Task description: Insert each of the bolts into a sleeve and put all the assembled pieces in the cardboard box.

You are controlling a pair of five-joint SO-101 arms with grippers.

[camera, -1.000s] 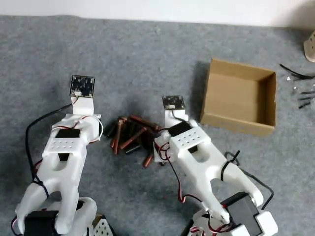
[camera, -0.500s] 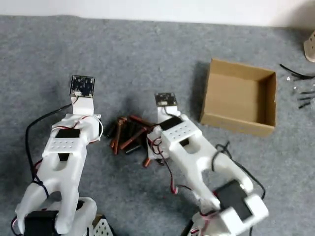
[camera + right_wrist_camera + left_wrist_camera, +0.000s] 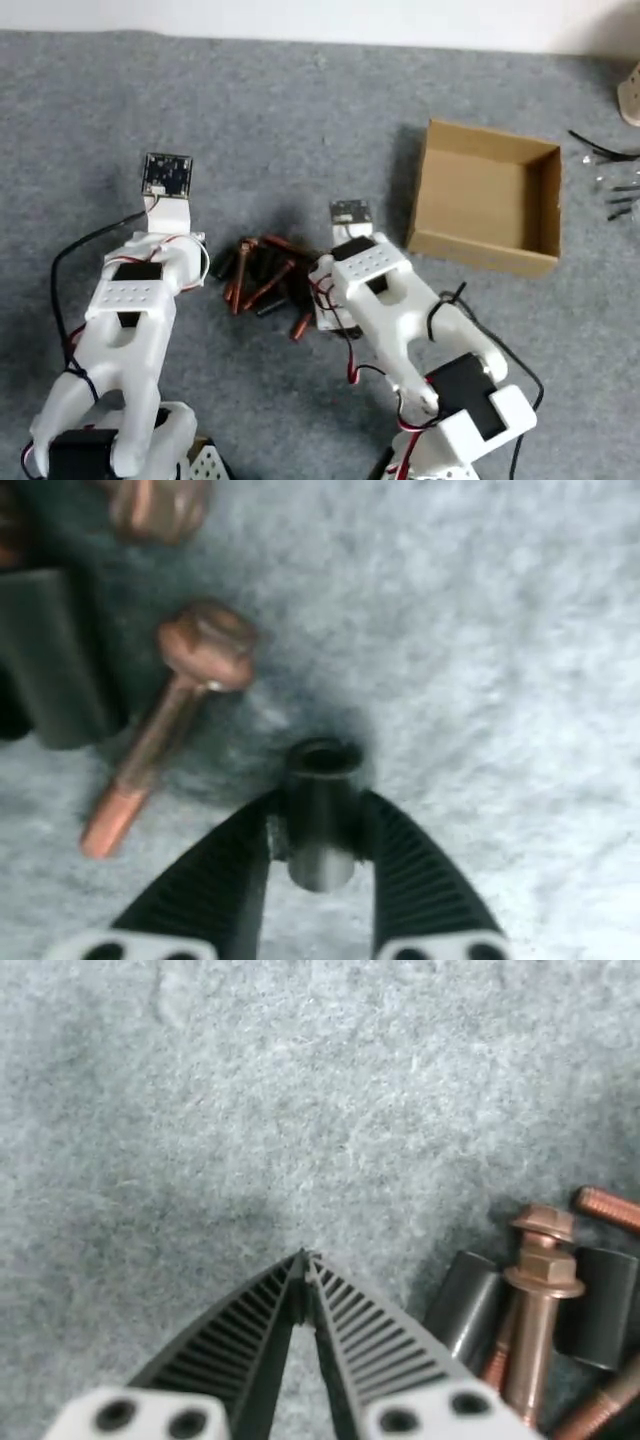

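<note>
From the right wrist view, the right pincer point(image 3: 320, 818) pinched a dark sleeve point(image 3: 320, 780), with a copper bolt point(image 3: 165, 735) lying near it. From the left wrist view, the left pincer point(image 3: 303, 1257) was pressed together over the grey table point(image 3: 300, 1090). From above, the pile of bolts point(image 3: 262, 278) lay between the arms, and the cardboard box point(image 3: 478, 250) stood apart to its right.

High view overhead looking down, wrist views close above the mat point(image 3: 300, 1110), all sharing the bolts point(image 3: 537, 1310)
</note>
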